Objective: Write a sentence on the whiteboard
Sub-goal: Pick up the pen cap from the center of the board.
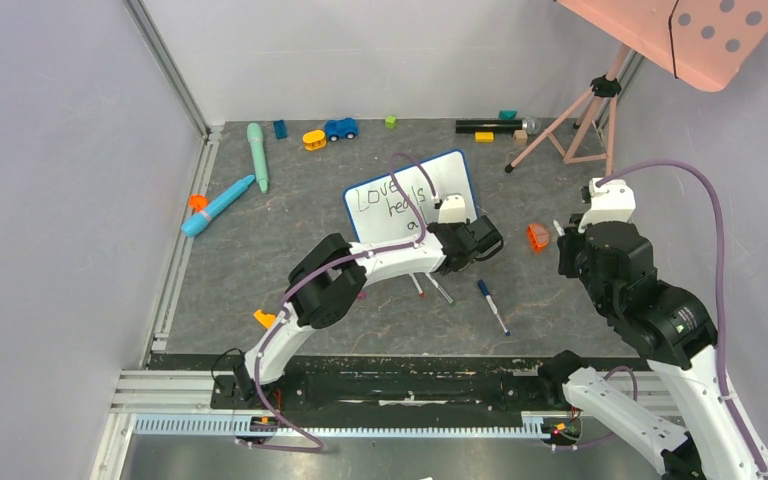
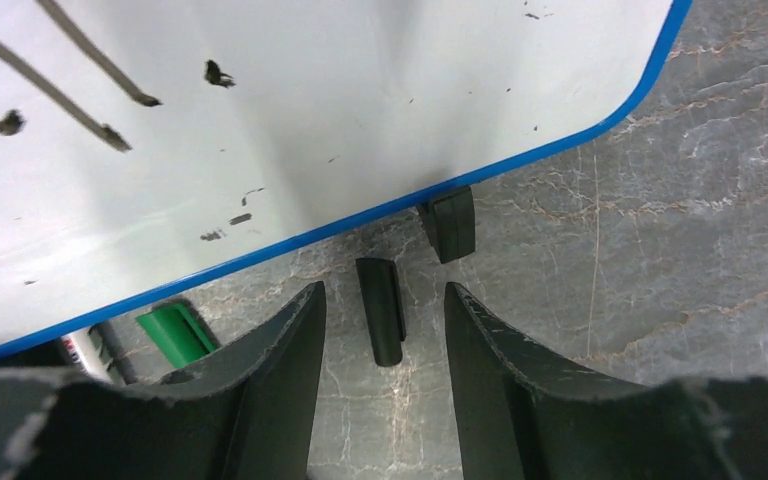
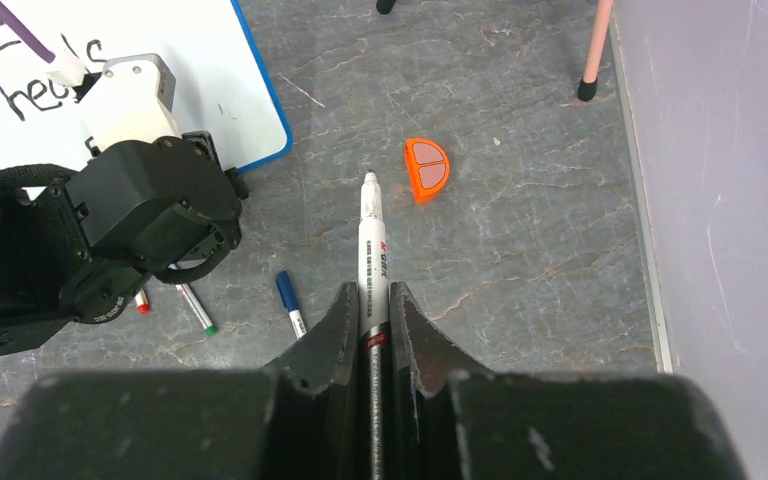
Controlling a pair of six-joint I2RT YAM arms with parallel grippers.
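The right gripper (image 3: 371,300) is pressed together on a white marker (image 3: 370,235), pinching its barrel so the tip points away over the grey table (image 1: 260,250). Just beyond that tip, slightly right, lies an orange half-round piece (image 3: 427,167).

At the near left, beside the left arm, sits a small orange block (image 1: 263,319). Near the middle, a blue-capped marker (image 1: 492,305) lies loose, and left of it lie a green-tipped marker (image 3: 197,308) and a red-tipped one (image 3: 141,300), partly under the left wrist.

The left gripper (image 2: 385,292) is about half open and holds nothing. It hangs over the near right corner of the whiteboard (image 1: 430,180). In the wrist view a black cap (image 2: 381,310) lies on the table in the gap between the fingers, touching neither, and one of the board's black feet (image 2: 448,222) shows just past it.

The whiteboard rests in the middle of the table, turned at an angle, its blue frame visible. The sentence (image 1: 385,198) is on its left part in staggered lines. "Love", "heals" and an "a" can be read; the left arm covers the rest.

Toward the far left lie a teal pen and a light-blue one, and at the far edge a yellow toy (image 1: 314,139), a blue toy car (image 1: 340,128) and a black tube (image 1: 488,126). A pink tripod (image 1: 570,125) stands at the far right.
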